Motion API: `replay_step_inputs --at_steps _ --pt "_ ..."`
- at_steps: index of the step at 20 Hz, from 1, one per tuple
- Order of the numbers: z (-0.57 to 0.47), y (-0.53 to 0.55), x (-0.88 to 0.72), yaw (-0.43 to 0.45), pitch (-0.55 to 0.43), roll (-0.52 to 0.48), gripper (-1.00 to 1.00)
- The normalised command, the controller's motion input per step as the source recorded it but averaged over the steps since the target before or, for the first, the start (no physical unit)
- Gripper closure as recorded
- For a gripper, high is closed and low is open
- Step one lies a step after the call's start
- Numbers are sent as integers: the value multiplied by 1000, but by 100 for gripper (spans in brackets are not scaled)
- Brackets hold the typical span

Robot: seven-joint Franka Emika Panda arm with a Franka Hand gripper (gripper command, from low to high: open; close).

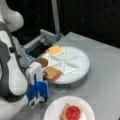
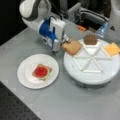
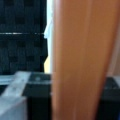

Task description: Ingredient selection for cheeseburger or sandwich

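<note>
My gripper [image 1: 45, 74] [image 2: 66, 41] is shut on the near edge of a toast-brown bread slice [image 1: 53, 73] [image 2: 72, 47], which sits at a compartment of the white divided tray [image 1: 82, 71] [image 2: 90, 75]. In the wrist view the bread slice [image 3: 82, 60] fills the middle, seen edge-on. I cannot tell whether it is lifted off the tray. On the white round plate [image 1: 56, 107] [image 2: 26, 75] lies the sandwich stack: a bread slice [image 1: 63, 115] [image 2: 47, 75] with a red tomato disc [image 1: 72, 112] [image 2: 40, 71] on top.
The tray also holds a brown patty [image 1: 42, 62] [image 2: 90, 39] and a yellow-orange cheese square [image 1: 55, 50] [image 2: 112, 48]. A metal fixture [image 1: 46, 37] [image 2: 87, 13] stands behind the tray. The arm's white body [image 1: 10, 75] rises at a front view's left.
</note>
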Motion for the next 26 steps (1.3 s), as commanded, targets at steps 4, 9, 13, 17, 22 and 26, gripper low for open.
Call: replay_step_inputs --at_steps 4,9,13,17,22,26 --pt "119 6 137 -48 -3 72 100" --pt "187 -139 169 3 44 92 100" --pt "312 -198 239 36 120 99 100" --pt "314 -142 340 32 144 60 100" --pt "304 -178 569 -4 112 -28 100" --pt "273 -185 717 -9 55 -156 100"
